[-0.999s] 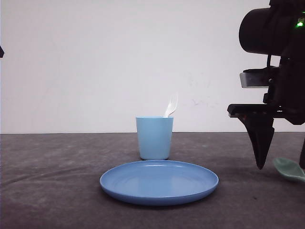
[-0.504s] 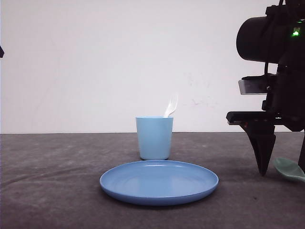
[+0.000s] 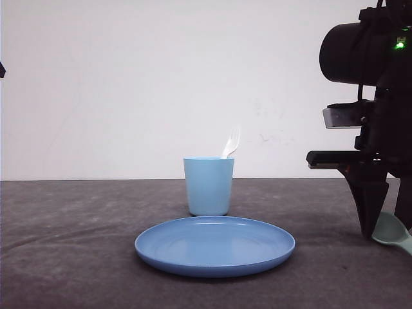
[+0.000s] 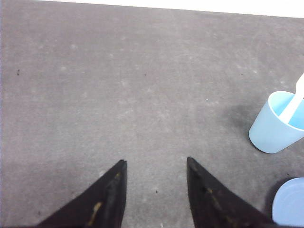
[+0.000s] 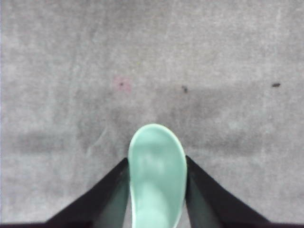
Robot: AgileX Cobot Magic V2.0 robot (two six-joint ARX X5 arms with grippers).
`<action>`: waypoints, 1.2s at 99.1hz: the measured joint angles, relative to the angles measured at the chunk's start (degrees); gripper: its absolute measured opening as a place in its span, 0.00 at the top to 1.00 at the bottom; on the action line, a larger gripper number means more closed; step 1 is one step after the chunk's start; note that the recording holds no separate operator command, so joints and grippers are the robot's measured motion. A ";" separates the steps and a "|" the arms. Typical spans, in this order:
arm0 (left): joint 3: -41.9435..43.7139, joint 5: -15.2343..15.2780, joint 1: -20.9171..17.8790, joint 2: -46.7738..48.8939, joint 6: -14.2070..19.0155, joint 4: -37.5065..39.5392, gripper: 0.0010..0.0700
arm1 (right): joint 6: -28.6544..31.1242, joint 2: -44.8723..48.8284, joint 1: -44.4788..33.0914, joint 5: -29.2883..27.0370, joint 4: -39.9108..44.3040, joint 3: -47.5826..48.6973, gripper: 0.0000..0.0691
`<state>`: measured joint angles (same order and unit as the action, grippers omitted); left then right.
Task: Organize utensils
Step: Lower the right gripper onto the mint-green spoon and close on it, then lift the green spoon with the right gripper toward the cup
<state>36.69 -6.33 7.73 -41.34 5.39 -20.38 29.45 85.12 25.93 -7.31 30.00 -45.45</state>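
Right tool (image 3: 385,237) down at the surface (image 3: 77,257), far right of the front view, about 3 o'clock from the plate (image 3: 215,245). Fingers (image 5: 107,199) straddling the bowl of the mint-green spoon (image 5: 157,173), one on each side, right against its edges in the right wrist view. Cannot tell whether actually clamped or just bracketing. Spoon lying on the surface, bowl up; in the front view its bowl pokes out just right of the near finger tip.

White fork (image 3: 231,143) standing in the light blue cup (image 3: 208,186), leaning, upper end sticking out above the rim toward 1 o'clock. Also seen in the left wrist view, handle resting on the inner wall of the cup (image 4: 277,124). Cup upright, just behind the plate at its 12 o'clock, small gap between them.

Left tool (image 4: 156,166) spread wide, holding nothing, hanging over bare grey surface. Cup and an edge of the plate (image 4: 290,202) off to one side of it, well apart from the fingers.

Plate lying flat, centre of the surface, nothing on it.
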 joint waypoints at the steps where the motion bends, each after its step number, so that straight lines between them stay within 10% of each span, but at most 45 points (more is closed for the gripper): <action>1: 0.00 0.00 0.00 0.00 -0.02 0.00 0.68 | 0.00 0.00 0.00 0.00 0.00 0.00 0.75; 76: 0.00 0.00 0.00 0.00 -0.02 0.02 0.68 | -1.22 -0.52 0.17 0.04 -0.15 -0.50 0.93; 119: 0.00 0.00 0.00 0.00 -0.02 0.09 0.68 | -13.38 -8.31 0.33 3.98 -15.69 -4.57 0.93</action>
<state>36.69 -6.33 7.73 -41.34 5.37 -20.29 16.08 76.82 26.26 -3.33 14.31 -50.02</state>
